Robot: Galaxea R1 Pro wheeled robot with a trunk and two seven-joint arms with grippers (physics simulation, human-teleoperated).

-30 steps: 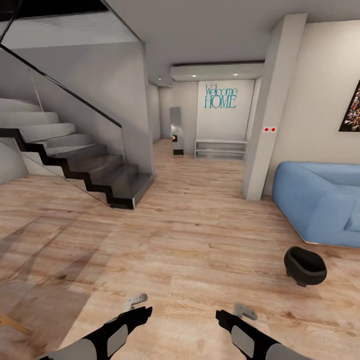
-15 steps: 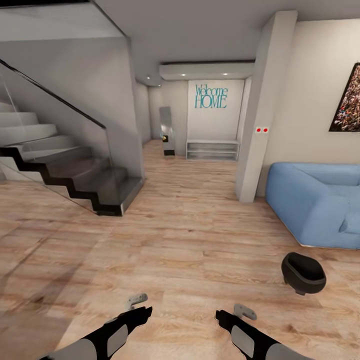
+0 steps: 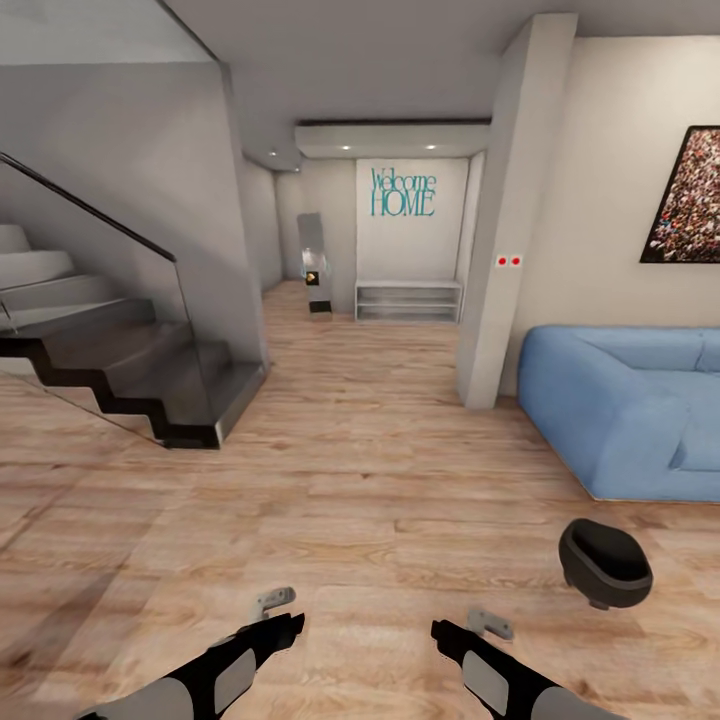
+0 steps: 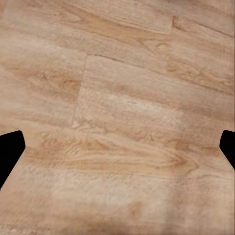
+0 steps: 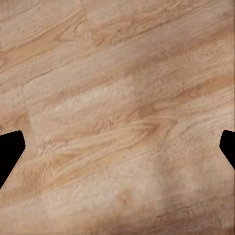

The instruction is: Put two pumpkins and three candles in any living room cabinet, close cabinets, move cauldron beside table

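The black round-bellied cauldron [image 3: 605, 563] sits on the wooden floor at the right, just in front of the blue sofa. It lies ahead and to the right of my right gripper [image 3: 488, 623], which is held low and open over bare floor. My left gripper [image 3: 272, 600] is also low and open, with nothing in it. In the left wrist view the left gripper [image 4: 117, 152] has its dark fingertips [image 4: 10, 152] wide apart over planks. The right gripper [image 5: 117, 152] looks the same in the right wrist view. The pumpkins, candles, cabinet and table are out of view.
A blue sofa [image 3: 630, 410] stands at the right under a wall picture. A pillar [image 3: 500, 250] rises left of it. Dark stairs with a glass rail [image 3: 120, 370] are at the left. A hallway with a low shelf [image 3: 408, 300] lies straight ahead across open wood floor.
The whole picture has shifted left, so the camera has turned right. More of the sofa and wall picture show, less of the stairs. Both arms hold the same pose.
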